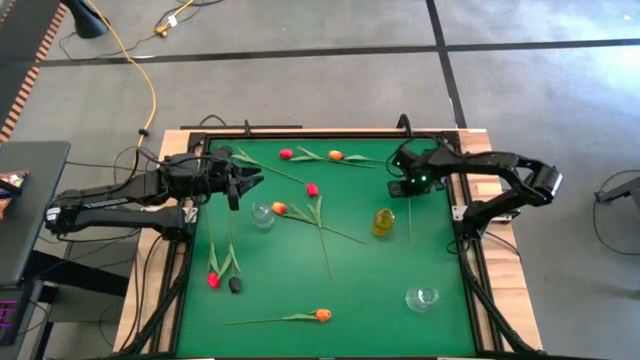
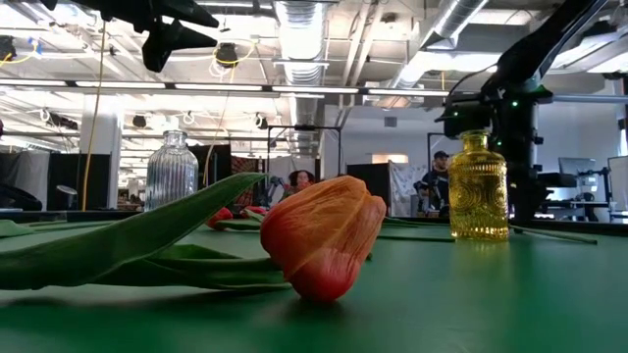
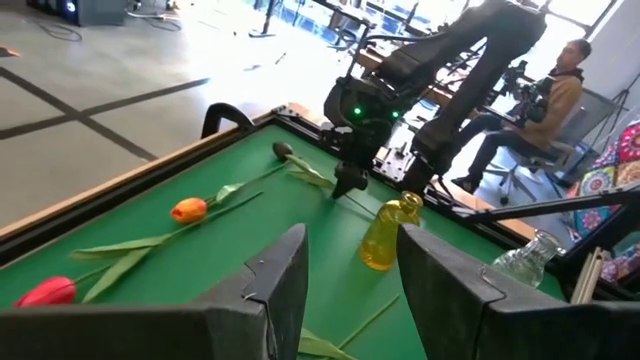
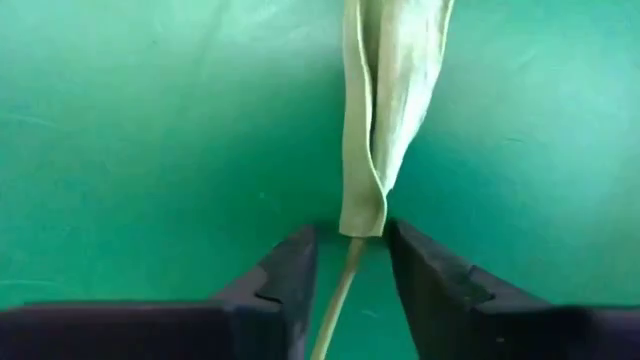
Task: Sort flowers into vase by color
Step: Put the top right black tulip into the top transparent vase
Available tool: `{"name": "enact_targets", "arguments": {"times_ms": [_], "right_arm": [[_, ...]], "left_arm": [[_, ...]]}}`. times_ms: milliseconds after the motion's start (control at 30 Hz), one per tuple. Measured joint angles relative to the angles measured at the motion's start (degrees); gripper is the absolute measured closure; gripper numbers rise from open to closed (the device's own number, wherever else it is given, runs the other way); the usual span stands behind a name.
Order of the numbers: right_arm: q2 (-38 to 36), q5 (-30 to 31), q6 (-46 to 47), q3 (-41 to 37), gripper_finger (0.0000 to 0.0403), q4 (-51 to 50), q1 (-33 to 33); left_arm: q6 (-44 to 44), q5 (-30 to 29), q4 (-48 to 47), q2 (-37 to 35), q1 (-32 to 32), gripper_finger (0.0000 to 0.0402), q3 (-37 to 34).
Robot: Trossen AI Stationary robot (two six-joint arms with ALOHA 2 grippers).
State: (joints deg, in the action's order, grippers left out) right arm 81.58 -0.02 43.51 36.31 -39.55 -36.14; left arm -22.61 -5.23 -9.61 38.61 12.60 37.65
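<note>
Flowers (image 1: 318,208) lie scattered on the green table (image 1: 370,270); stems are thin and hard to trace from above. Near the left edge, 1 red (image 1: 213,280) and 1 black head (image 1: 235,285) lie side by side. Left gripper (image 1: 248,184) hovers with fingers parted, empty. At centre stands a yellow vase (image 1: 384,222). Right gripper (image 4: 350,250), lowered to the table's far right, straddles 1 stem (image 4: 340,290) with leaf (image 4: 385,110); whether it grips it cannot be told.

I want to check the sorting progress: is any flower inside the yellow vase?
No stem or head rises from the yellow vase neck. Its tinted, patterned glass hides any lower contents. The right gripper straddles a stem lying on the table nearby.
</note>
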Motion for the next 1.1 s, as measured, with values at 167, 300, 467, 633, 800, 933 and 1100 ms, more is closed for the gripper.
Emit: {"name": "enact_targets", "arguments": {"times_ms": [167, 300, 467, 633, 800, 933, 1100], "right_arm": [[-0.04, 0.62, -0.23, 0.79, 0.0337, -0.49, 0.86], [0.24, 1.28, -1.98, 2.92, 0.0385, -1.36, 1.08], [0.22, 2.34, -2.53, 6.63, 0.0365, -2.36, 1.33], [0.22, 3.38, -3.5, 10.6, 0.0366, -4.87, 2.35], [0.22, 5.07, -4.88, 15.23, 0.038, -6.73, 4.11], [0.17, 6.47, -6.0, 19.75, 0.0371, -7.9, 5.18], [0.13, 7.52, -9.65, 26.5, 0.037, -8.48, 6.09]], "left_arm": [[0.46, -0.15, -0.01, 0.0, 0.0, 0.026, 0.0], [0.48, -0.15, -0.01, 0.0, 0.0, 0.026, 0.0], [0.75, -0.17, 0.0, 0.0, 0.0, 0.026, 0.0], [0.65, -0.17, 0.0, 0.0, 0.0, 0.026, 0.0], [-0.2, -0.15, 0.01, 0.0, 0.0, 0.026, 0.0], [-0.43, 0.18, 0.0, 0.0, 0.0, 0.026, 0.0], [-0.61, 0.22, -2.16, -1.62, 0.0, 0.026, 0.0]]}}
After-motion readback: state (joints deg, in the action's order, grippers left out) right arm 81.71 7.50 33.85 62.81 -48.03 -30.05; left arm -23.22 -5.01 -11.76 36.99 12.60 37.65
